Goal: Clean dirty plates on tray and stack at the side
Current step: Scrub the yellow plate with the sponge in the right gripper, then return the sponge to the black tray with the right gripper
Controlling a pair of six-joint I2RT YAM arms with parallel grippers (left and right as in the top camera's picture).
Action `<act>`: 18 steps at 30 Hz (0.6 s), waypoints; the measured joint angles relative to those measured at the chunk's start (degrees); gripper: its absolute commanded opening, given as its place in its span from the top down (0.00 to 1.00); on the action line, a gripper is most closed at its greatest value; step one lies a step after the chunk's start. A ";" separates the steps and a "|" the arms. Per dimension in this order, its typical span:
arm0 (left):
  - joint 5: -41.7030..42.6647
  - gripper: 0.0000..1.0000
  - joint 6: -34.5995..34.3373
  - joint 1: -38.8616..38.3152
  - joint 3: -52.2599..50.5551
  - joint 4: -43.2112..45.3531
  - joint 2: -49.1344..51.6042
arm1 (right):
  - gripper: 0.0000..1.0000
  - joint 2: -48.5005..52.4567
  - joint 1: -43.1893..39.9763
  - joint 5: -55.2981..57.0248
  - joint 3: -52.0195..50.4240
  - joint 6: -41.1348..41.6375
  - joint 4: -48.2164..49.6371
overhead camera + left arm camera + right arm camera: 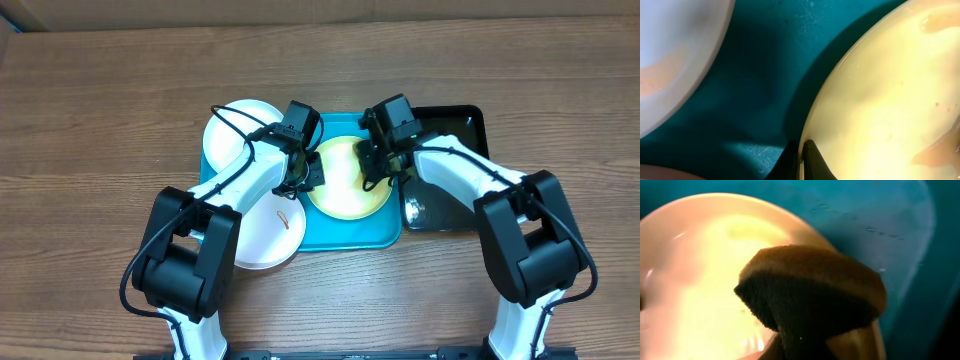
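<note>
The lime-green-rimmed plate (345,190) lies on the turquoise tray (350,238). My left gripper (306,172) is shut on its left rim; the left wrist view shows the fingers (802,161) pinching the plate's edge (880,100) above the tray (765,75). My right gripper (380,165) is shut on a brown sponge (810,290) and holds it over the right part of the plate (700,270). One white plate (235,125) overlaps the tray's back left edge. Another white plate (262,240), with a reddish smear, lies at the tray's front left.
A glossy black tray (460,125) stands right of the turquoise one. Both arms reach in from the front edge of the wooden table (100,100).
</note>
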 measured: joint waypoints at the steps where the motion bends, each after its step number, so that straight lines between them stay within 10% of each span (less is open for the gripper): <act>1: 0.00 0.95 0.00 0.00 0.00 0.00 0.00 | 0.92 0.15 0.63 -0.04 0.13 0.00 0.02; 18: 0.00 0.95 0.00 0.00 0.00 -0.09 0.00 | 0.93 1.27 -3.17 -26.67 4.57 -0.76 -10.16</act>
